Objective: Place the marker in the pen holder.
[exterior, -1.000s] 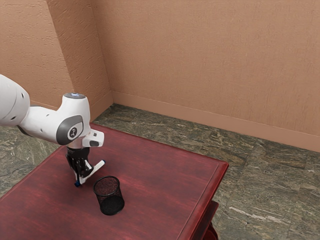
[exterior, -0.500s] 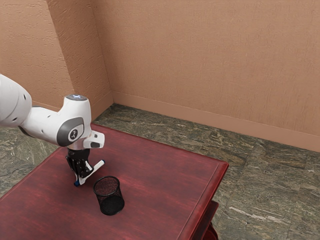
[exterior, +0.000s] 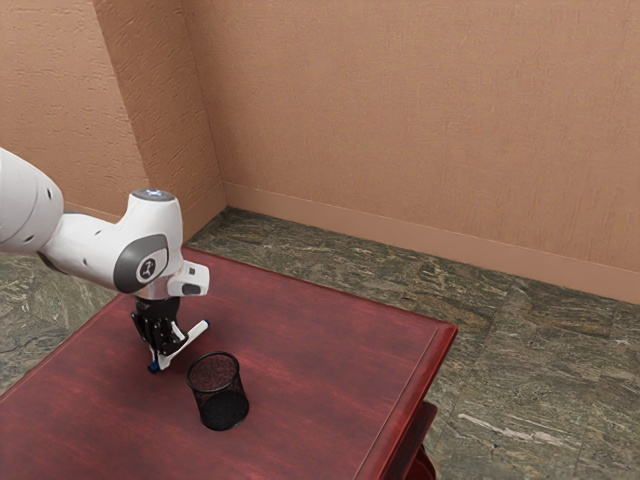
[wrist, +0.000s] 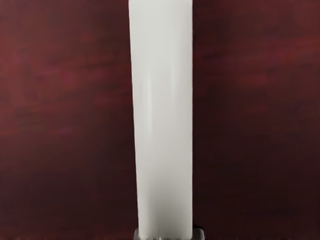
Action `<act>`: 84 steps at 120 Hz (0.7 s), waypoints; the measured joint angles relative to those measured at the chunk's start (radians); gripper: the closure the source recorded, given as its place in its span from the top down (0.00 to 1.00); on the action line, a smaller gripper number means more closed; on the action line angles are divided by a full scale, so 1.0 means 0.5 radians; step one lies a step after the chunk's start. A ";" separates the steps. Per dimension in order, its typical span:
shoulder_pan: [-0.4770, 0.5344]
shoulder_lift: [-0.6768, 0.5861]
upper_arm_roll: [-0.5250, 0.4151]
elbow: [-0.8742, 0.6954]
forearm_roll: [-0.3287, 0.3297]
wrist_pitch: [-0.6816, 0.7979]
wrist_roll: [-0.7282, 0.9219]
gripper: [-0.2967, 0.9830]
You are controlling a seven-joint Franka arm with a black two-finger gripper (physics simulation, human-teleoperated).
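Marker [exterior: 195, 334] pinched between the two jaws of the gripper [exterior: 165, 352], slanting across them, outside the pen holder [exterior: 219, 395] and near it. Whether it touches the table [exterior: 310, 350]: cannot tell. Exterior view gives the marker's blue ends and the black mesh pen holder, upright on the table; wrist view gives the smooth white barrel up close, partly hidden by the gripper in the exterior view.

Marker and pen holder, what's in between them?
Only bare red tabletop lies between the marker and the pen holder, as the exterior view shows.
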 joint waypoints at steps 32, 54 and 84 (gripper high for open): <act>-0.014 -0.090 -0.002 0.023 0.016 -0.009 -0.038 0.15; -0.047 -0.180 -0.071 0.220 0.097 -0.111 -0.062 0.15; -0.154 -0.191 -0.239 0.694 0.200 -0.584 -0.108 0.15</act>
